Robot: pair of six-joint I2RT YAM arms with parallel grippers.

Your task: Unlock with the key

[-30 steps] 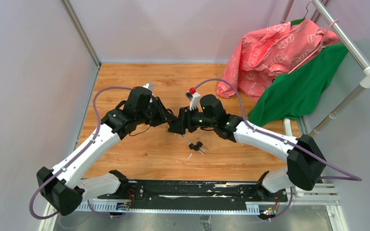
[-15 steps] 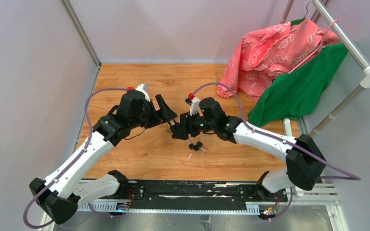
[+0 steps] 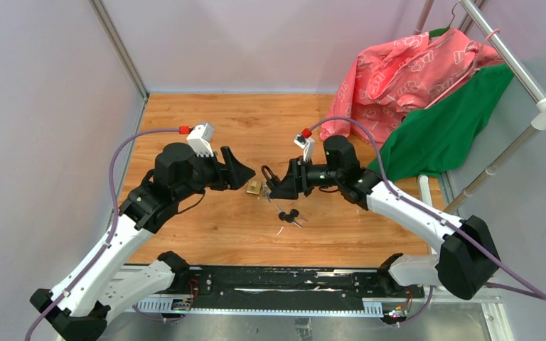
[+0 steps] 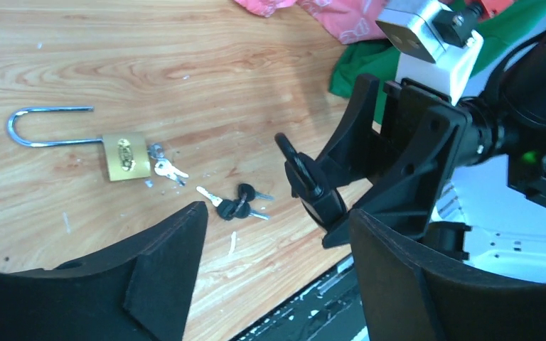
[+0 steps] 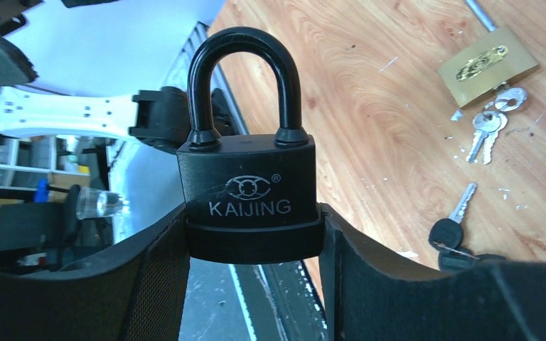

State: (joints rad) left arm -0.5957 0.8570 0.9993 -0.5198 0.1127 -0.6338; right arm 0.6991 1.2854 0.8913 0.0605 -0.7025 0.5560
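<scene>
My right gripper (image 3: 276, 186) is shut on a black KAIJING padlock (image 5: 245, 195), held above the table with its shackle closed; the padlock also shows in the left wrist view (image 4: 318, 190). My left gripper (image 3: 239, 171) is open and empty, a short way left of it (image 4: 277, 220). A bunch of black-headed keys (image 3: 289, 216) lies on the wood below the two grippers (image 4: 234, 206). A brass padlock (image 3: 254, 187) with its shackle swung open lies flat, silver keys (image 4: 165, 168) hanging from its keyhole.
A pink garment (image 3: 405, 67) and a green garment (image 3: 444, 124) hang from a metal rack (image 3: 519, 67) at the back right. A black rail (image 3: 277, 280) runs along the near table edge. Grey walls close the left and back sides.
The two grippers, close together a second ago, have drawn apart. My left gripper has opened and pulled back left. My right gripper has moved right with the black padlock.
</scene>
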